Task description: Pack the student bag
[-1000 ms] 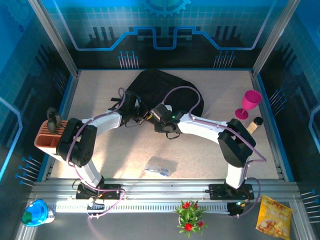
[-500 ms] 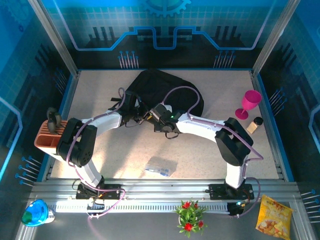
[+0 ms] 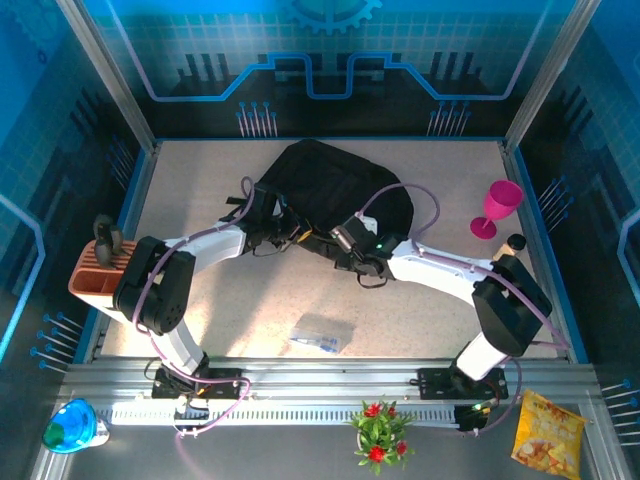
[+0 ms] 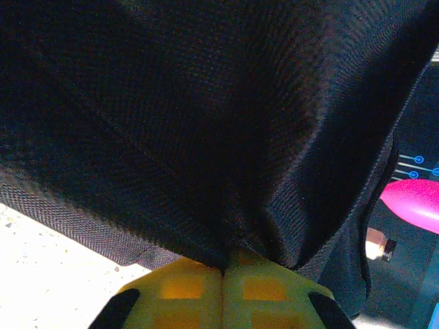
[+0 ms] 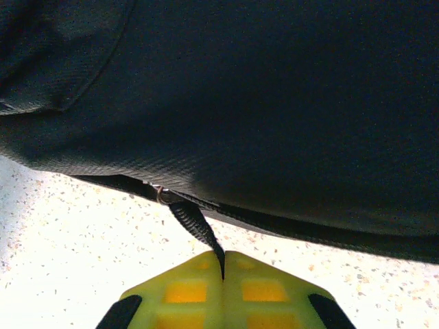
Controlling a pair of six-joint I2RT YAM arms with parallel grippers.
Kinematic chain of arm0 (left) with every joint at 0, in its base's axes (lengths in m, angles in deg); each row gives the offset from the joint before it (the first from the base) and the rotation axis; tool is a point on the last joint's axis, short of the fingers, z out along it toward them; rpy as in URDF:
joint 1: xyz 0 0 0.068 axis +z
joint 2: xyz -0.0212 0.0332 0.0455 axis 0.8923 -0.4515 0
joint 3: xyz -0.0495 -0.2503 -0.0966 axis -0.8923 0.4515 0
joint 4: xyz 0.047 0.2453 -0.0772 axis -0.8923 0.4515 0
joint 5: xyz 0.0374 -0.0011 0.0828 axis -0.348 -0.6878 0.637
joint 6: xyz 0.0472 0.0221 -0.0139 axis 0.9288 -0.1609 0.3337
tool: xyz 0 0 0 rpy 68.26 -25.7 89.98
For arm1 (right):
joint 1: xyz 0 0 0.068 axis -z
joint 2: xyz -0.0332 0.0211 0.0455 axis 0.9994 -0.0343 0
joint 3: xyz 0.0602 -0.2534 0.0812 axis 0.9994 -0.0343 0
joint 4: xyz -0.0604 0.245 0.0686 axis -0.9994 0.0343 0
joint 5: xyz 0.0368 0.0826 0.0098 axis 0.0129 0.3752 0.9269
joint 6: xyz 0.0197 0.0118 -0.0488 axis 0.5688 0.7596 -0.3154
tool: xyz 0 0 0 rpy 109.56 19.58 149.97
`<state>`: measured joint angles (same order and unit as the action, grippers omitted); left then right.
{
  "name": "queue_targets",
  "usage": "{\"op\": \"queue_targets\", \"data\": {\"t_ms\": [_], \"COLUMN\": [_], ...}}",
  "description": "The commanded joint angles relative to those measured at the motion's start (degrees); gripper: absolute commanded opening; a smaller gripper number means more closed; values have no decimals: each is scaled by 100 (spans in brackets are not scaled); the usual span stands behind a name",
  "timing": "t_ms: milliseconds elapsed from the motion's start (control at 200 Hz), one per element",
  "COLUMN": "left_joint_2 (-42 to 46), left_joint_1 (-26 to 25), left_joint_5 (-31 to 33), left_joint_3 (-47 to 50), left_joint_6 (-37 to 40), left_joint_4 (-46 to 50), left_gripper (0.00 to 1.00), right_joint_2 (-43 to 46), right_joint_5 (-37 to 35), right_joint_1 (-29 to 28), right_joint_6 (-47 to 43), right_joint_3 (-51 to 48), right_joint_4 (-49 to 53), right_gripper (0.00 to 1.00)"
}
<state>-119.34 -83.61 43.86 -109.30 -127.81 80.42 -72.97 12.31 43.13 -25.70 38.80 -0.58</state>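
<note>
**Student bag** (image 3: 335,185): lies on the table (image 3: 420,310) at the middle of the far edge. It is black on black from above, so seams, pocket and straps are hard to separate.

**Left gripper** (image 4: 223,273): yellow fingers pressed together, with a fold of the bag's fabric pinched at the tips. The cloth gathers into creases that run to the pinch. The fingers cover the fold, so how much cloth sits between them cannot be told.

**Right gripper** (image 5: 222,264): jaws closed on the end of the zip pull (image 5: 194,221). This is a narrow black woven strap hanging from a small metal ring at the bag's lower edge. The strap's tip disappears between the fingers. The zip line is in shadow, so I cannot tell whether it is open or closed.

**Overhead:** both wrists meet at the bag's near side, the left arm from the left and the right arm from the right. The right fingertips are lost against the dark fabric.

**Other items:**
- Clear pouch (image 3: 322,333), near the middle of the near edge. It holds something blue and white, too small to name.
- Pink goblet (image 3: 497,207), upright by the right edge in the far half of the table.
- Small bottle (image 3: 512,246) with a dark cap, just beside the goblet on the near side. Its lower part is hidden by the right arm.
- Brown rack (image 3: 92,272), at the left edge and partly covered by the left arm. Dark items stand in it, but what they are is unclear.

**Left wrist view:** a pink shape is cut off by the right frame edge, with a small blurred object below it.
</note>
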Motion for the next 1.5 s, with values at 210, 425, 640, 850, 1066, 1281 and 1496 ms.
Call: {"op": "queue_targets", "data": {"t_ms": [210,425,640,850,1066,1281,1496], "left_joint_2": [9,-70,-112,-138,-204,-234,-831], "left_joint_1": [94,94,119,137,146,281,379], "left_joint_5": [239,210,295,309,239,189,34], "left_joint_3": [-215,-258,-280,-298,-351,-472,-1302], "left_joint_6": [189,172,171,149,139,259,970], "left_joint_4": [161,129,168,161,140,220,1001], "left_gripper": [0,0,0,0,0,0,0], "right_joint_2": [742,1035,1299,1545,1570,1537,697], "right_joint_5": [-369,-549,-784,-686,-288,-309,536], "right_joint_1": [228,387,540,878,1132,1463,1488], "right_joint_6": [401,471,578,448,-104,-252,-1513], "right_joint_3": [-449,-524,-607,-721,-602,-595,313], "right_joint_4": [782,1070,1365,1393,1218,1243,1155], "right_gripper": [0,0,0,0,0,0,0]}}
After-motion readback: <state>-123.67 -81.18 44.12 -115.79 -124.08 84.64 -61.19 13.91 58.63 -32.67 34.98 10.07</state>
